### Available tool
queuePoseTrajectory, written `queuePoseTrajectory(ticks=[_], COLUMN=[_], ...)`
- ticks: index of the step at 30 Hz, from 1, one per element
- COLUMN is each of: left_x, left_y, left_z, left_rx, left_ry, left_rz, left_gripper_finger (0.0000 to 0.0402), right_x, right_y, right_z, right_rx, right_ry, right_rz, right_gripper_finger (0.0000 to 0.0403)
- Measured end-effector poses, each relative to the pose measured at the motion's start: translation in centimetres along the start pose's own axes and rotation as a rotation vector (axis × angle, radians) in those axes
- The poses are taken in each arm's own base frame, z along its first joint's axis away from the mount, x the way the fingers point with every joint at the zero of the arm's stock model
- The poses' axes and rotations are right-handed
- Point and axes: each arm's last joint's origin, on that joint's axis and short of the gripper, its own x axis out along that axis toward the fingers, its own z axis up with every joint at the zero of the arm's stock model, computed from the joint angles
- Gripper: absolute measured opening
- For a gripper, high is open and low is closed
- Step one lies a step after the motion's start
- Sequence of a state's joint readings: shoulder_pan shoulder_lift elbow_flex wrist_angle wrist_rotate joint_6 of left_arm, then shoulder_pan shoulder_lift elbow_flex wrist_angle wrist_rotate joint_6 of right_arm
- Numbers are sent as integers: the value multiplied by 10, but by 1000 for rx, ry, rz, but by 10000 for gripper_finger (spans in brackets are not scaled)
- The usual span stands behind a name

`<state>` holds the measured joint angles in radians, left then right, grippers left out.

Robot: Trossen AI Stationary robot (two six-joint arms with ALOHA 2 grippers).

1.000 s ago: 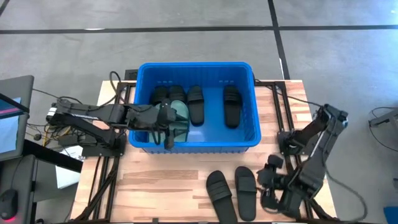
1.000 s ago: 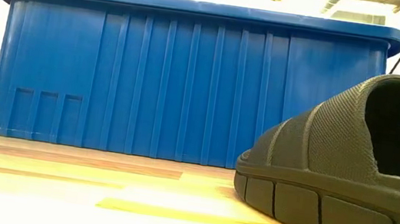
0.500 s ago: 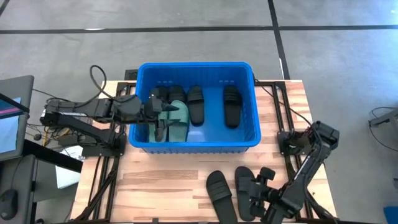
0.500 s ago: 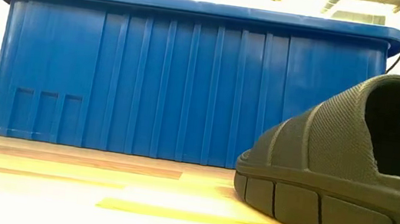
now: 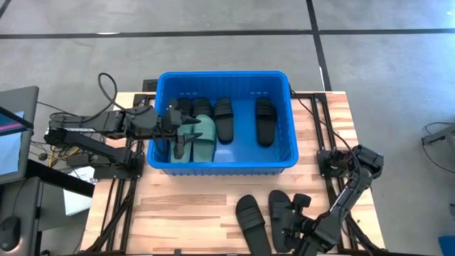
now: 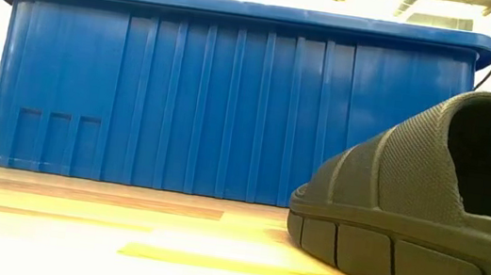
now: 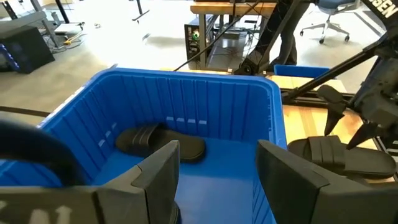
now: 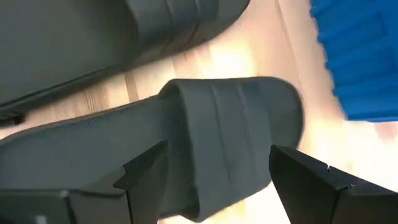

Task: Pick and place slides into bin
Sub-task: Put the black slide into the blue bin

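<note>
The blue bin (image 5: 284, 161) stands at the table's far middle. In it lie black slides (image 5: 264, 122) and two sage green slides (image 5: 205, 135). Two more black slides lie on the wood in front of the bin, one to the left (image 5: 250, 217) and one to the right (image 5: 279, 208). My right gripper (image 5: 291, 217) is open, low over the right one, its fingers on either side of the wide strap (image 8: 230, 155). My left gripper (image 5: 182, 136) hangs open and empty over the bin's left part (image 7: 186, 106). The low view shows the bin's near wall (image 6: 232, 98) and a black slide (image 6: 425, 218) close up.
A monitor (image 5: 14, 135) and loose cables (image 5: 106, 89) stand off the table's left side. Black frame rails (image 5: 323, 135) run beside the bin on both sides. Bare wood (image 5: 178, 213) lies at the near left.
My right gripper has come down and toward the table's near edge, onto the right black slide on the wood, tipping further downward. My left gripper has drawn back toward the table's left and risen a little, away from the green slides, staying open.
</note>
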<state>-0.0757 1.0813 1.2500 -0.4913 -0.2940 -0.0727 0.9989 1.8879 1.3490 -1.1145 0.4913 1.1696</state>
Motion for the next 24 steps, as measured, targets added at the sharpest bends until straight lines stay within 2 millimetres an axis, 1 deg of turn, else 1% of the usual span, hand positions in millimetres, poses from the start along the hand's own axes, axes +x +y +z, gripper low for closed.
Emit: queuePoseTrajectory(ticks=[2, 4, 6, 10, 15, 19, 21, 24], left_x=[0, 0, 0, 0, 0, 0, 0, 0], left_y=[0, 0, 0, 0, 0, 0, 0, 0], left_z=[0, 0, 0, 0, 0, 1, 1, 1], left_rx=[0, 0, 0, 0, -5, -10, -13, -22], left_ry=[0, 0, -1, -3, -4, -13, -14, -15], left_rz=[1, 1, 1, 1, 1, 0, 0, 0], left_gripper_finger=[199, 199, 199, 199, 199, 199, 199, 199], right_x=[1, 5, 10, 18, 24, 26, 28, 28], right_y=[0, 2, 3, 7, 9, 7, 6, 5], right_z=[-2, 1, -3, -5, -7, -4, -2, -1], right_rx=[-23, -30, -67, -79, -56, -42, -38, -36], right_ry=[4, 3, 22, 46, 57, 59, 58, 57], right_rz=[-13, -8, -38, -54, -80, -88, -94, -97], right_gripper_finger=[260, 260, 260, 260, 260, 258, 247, 207])
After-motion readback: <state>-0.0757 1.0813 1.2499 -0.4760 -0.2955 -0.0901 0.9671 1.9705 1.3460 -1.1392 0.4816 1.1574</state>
